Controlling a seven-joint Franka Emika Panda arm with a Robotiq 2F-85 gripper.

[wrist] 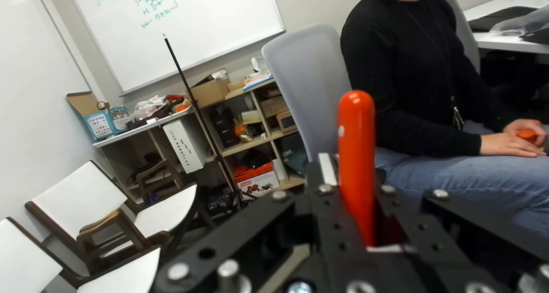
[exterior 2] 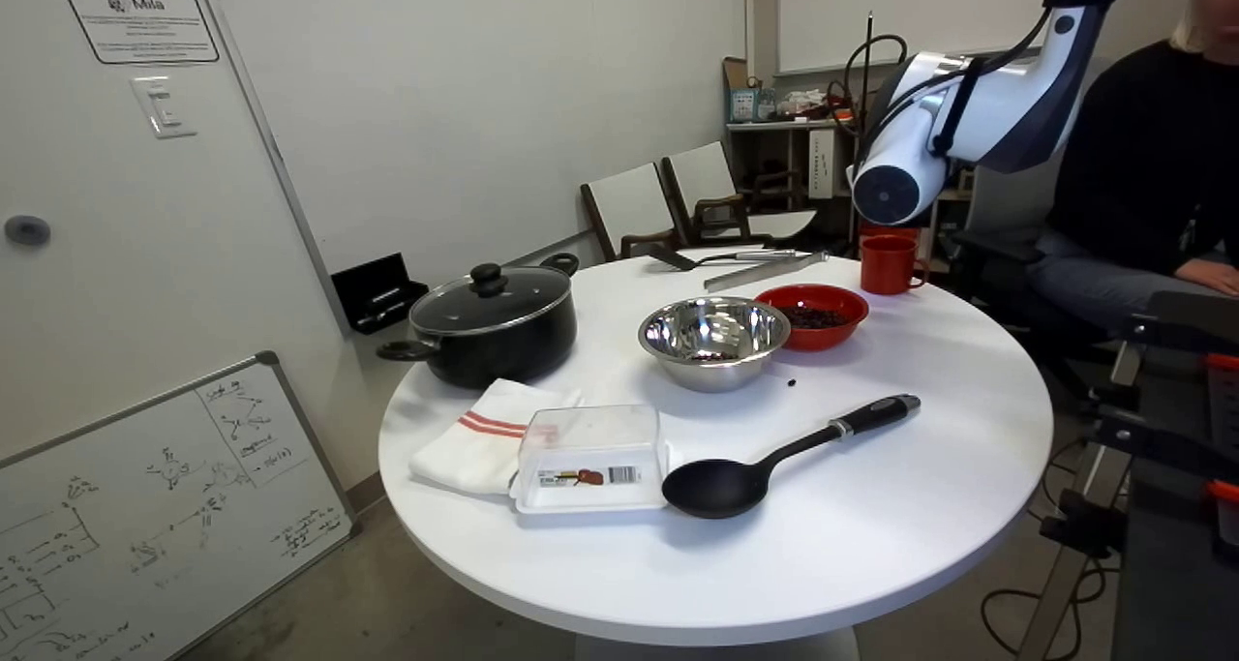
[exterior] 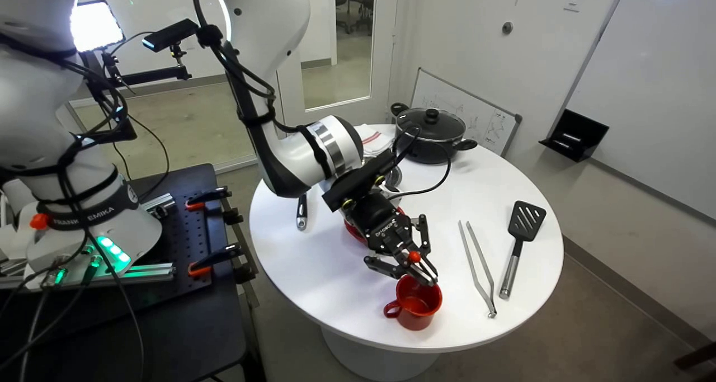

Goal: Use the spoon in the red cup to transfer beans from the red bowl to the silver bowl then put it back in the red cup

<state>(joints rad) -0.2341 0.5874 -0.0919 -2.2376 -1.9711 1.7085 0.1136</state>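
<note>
The red cup point(exterior: 413, 314) stands near the table edge; it also shows in an exterior view point(exterior 2: 886, 266). My gripper point(exterior: 427, 273) is well above the cup's rim. Its fingers are closed around the spoon's red handle point(wrist: 357, 147), which points up in the wrist view; the tip also shows in an exterior view point(exterior: 414, 256). The spoon's lower end is hidden, so I cannot tell whether it is inside the cup. The red bowl point(exterior 2: 840, 336) holds many dark beans point(exterior 2: 811, 317). The silver bowl point(exterior 2: 711, 375) beside it has some beans at its bottom.
A black lidded pot point(exterior 2: 503, 346), a folded towel point(exterior 2: 474, 453), a clear plastic box point(exterior 2: 590, 458) and a black ladle point(exterior 2: 716, 487) lie on the table point(exterior 2: 823, 555). Tongs point(exterior: 475, 264) and a slotted spatula point(exterior: 517, 248) lie beside the cup. A loose bean point(exterior 2: 792, 382) lies near the bowls.
</note>
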